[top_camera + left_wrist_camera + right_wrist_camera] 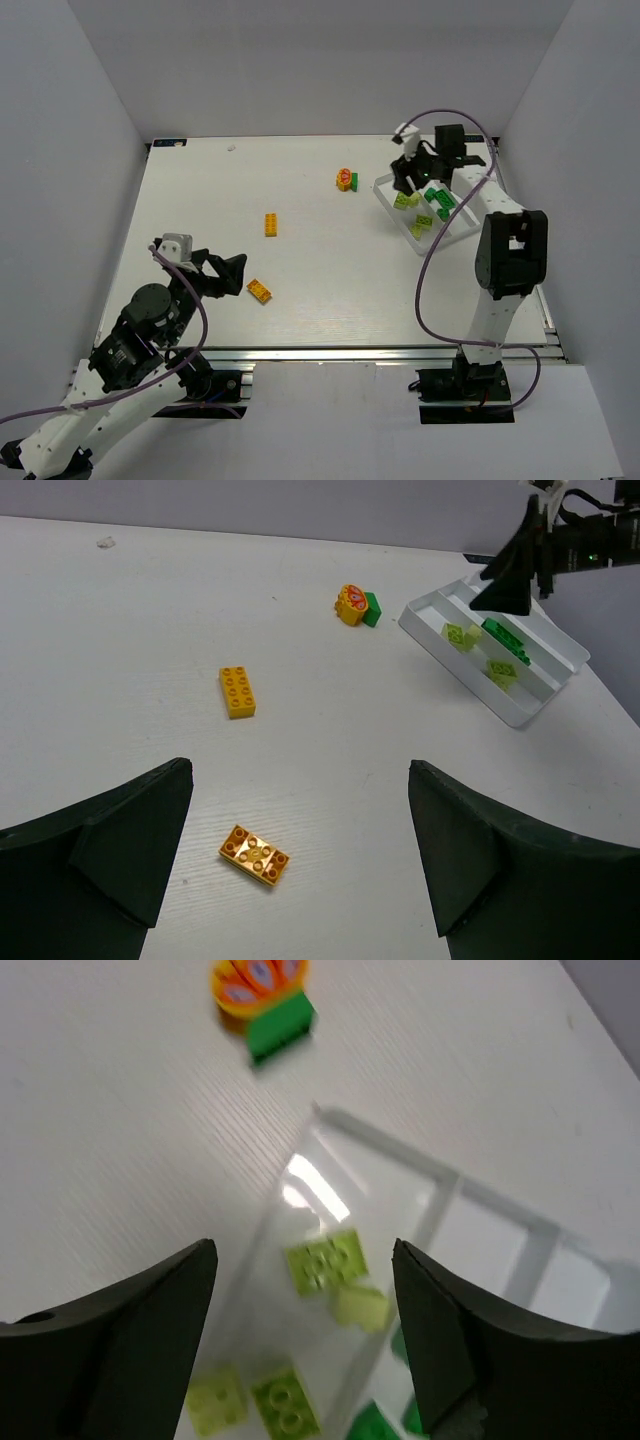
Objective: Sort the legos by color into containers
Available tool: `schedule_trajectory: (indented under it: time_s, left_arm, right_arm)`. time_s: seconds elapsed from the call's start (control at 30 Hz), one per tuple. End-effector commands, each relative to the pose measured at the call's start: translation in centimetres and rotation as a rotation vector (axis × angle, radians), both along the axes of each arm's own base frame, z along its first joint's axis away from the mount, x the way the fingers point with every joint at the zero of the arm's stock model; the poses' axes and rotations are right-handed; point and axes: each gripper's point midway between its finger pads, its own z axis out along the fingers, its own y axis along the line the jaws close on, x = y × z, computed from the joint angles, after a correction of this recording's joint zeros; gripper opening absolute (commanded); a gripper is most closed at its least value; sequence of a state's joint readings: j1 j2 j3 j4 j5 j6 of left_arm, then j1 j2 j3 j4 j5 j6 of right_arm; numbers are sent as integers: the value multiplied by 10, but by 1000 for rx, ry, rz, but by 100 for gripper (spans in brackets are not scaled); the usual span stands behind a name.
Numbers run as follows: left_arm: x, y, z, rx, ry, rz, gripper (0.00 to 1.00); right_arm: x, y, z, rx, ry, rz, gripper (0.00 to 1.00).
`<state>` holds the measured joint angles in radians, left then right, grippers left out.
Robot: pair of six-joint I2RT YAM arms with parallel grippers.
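Two orange legos lie on the white table, one (270, 225) (237, 692) mid-table and one (260, 291) (254, 855) nearer me. The nearer one sits below and between the fingers of my open, empty left gripper (222, 276) (300, 850), toward the left finger. A round orange-and-red piece (344, 179) (351, 604) (258, 980) touches a dark green brick (371, 609) (281, 1025). The clear container tray (384, 196) (520, 712) (480, 1195) holds lime bricks (326, 1259) (405, 200) in one compartment and green bricks (441, 200) (503, 635) in another. My right gripper (412, 175) (305, 1330) hovers open and empty over the lime compartment.
Grey walls enclose the table on three sides. A metal rail runs along the near edge by the arm bases. The right arm's purple cable (430, 270) loops over the table beside the tray.
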<state>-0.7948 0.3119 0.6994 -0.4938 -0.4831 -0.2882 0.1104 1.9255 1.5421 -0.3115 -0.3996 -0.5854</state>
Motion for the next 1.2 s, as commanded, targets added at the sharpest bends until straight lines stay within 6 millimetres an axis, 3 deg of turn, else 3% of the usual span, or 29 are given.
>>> schedule_trajectory:
  time_s: [0.0,0.03,0.07,0.13,0.4,0.73,0.97,1.17]
  left_arm:
    - [4,-2,-6,30,18,6,98]
    - [4,-1,-7,34,21,9,98]
    - [5,-1,-8,37,24,15,98]
    - [6,-1,-9,42,27,18,98]
    - [8,-4,-11,57,32,13,98]
    - [8,-7,-10,59,27,-5,98]
    - [6,-7,-8,53,21,-9,98]
    - [7,-8,-9,54,21,-17,98]
  right_arm:
    - [2,59,18,9,-98,289,80]
    - [-2,77,15,-4,-106,364,86]
    - [6,81,22,-29,-144,398,89]
    - [11,93,3,-95,-165,472,89]
    - [48,109,-32,-153,-160,468,89]
    - [70,134,-48,-170,-233,510,89]
    - [78,139,-69,-172,-226,512,89]
    - [91,143,-74,-167,-249,497,89]
